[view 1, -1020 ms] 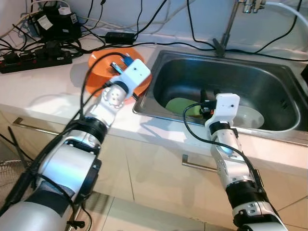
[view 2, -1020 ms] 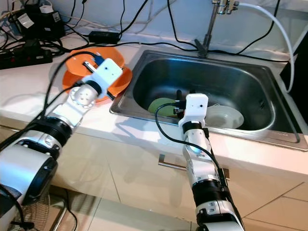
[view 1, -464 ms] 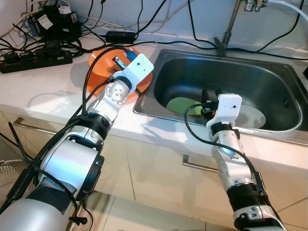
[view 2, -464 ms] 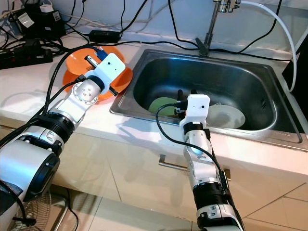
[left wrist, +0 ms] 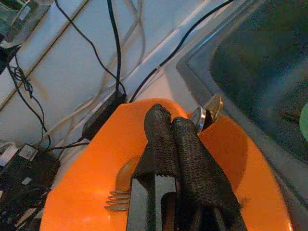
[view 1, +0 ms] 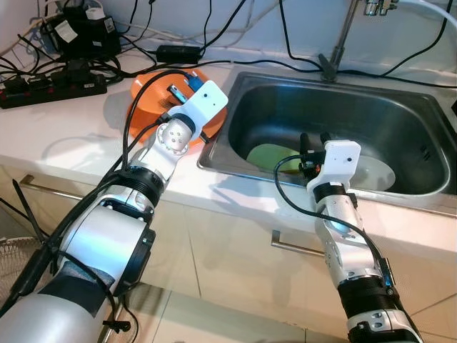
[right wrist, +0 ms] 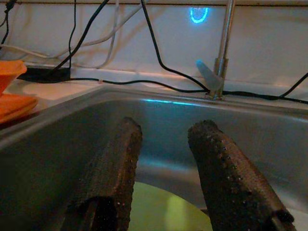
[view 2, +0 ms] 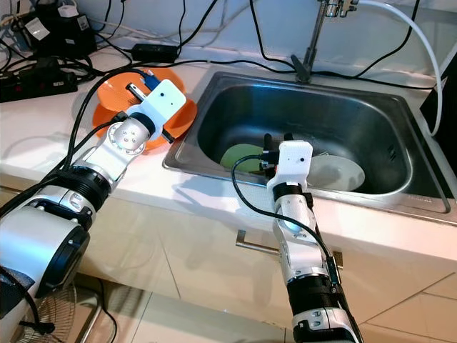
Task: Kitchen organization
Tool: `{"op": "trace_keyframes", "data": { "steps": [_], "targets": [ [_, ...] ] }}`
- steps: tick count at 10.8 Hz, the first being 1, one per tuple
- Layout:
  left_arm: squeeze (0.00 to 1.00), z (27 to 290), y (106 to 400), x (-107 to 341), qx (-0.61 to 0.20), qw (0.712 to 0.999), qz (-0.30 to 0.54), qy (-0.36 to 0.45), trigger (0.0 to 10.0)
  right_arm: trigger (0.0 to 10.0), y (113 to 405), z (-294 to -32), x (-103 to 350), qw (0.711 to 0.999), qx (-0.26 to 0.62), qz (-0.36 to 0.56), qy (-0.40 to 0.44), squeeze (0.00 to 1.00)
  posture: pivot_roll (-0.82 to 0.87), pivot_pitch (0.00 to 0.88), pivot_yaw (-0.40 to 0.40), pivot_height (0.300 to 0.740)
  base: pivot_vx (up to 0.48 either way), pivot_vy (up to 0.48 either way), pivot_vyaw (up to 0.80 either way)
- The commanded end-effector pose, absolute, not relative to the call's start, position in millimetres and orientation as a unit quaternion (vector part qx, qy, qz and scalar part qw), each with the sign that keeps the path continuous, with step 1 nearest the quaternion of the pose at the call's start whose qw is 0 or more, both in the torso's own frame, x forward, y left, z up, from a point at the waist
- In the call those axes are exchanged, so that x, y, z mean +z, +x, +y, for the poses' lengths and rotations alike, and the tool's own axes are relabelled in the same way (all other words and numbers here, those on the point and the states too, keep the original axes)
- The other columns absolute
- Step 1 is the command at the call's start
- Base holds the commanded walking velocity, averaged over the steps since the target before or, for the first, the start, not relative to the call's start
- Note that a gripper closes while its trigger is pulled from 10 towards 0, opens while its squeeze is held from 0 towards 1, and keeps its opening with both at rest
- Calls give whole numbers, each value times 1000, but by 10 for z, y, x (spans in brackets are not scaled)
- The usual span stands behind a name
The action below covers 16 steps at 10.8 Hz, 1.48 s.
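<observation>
Since a moment ago both arms have barely moved. On the white worktop (view 1: 64, 136), the left hand (left wrist: 173, 126), its rough black fingers pressed together, rests over the round orange plate (left wrist: 82, 192) holding a metal fork (left wrist: 122, 185). In the shiny steel sink (view 1: 400, 114), the right hand (right wrist: 163, 159) stays spread above a flat green plate (view 2: 239, 155) beside a white plate (view 2: 335, 171).

- Both eye views look down from the robot's head onto the same counter (view 1: 64, 136) and sink (view 1: 400, 121).
- The left wrist view sits close over an orange plate (left wrist: 86, 183).
- The right wrist view looks low across the sink toward the faucet (right wrist: 222, 48).
</observation>
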<state>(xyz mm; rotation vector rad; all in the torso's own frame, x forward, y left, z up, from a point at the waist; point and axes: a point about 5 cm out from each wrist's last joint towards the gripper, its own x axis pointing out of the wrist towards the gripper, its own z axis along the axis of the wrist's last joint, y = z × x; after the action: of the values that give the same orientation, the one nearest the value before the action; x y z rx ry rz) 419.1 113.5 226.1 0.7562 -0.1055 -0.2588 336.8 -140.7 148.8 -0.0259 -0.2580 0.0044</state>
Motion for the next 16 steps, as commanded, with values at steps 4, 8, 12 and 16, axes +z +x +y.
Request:
{"op": "trace_keyframes", "data": {
  "steps": [4, 8, 12, 16],
  "targets": [
    [0, 1080, 4198, 2301, -138, 921, -52, 361, 0, 10000, 3328, -1437, 1364, 995, -8, -99, -14, 0, 137, 72, 41, 740, 0, 0, 0],
    [0, 1100, 4199, 2312, -136, 922, -56, 358, 0, 10000, 3334, -1438, 1369, 995, -8, -98, -15, 0, 139, 69, 39, 740, 0, 0, 0],
    [0, 1126, 4200, 2374, -124, 926, -77, 348, 0, 10000, 3341, -1433, 1369, 995, -7, -98, -15, 0, 146, 68, 33, 740, 0, 0, 0],
    [0, 1120, 4189, 2460, -113, 929, -113, 333, 0, 10000, 3345, -1429, 1371, 995, -6, -98, -15, 0, 152, 68, 30, 740, 0, 0, 0]
  ]
}}
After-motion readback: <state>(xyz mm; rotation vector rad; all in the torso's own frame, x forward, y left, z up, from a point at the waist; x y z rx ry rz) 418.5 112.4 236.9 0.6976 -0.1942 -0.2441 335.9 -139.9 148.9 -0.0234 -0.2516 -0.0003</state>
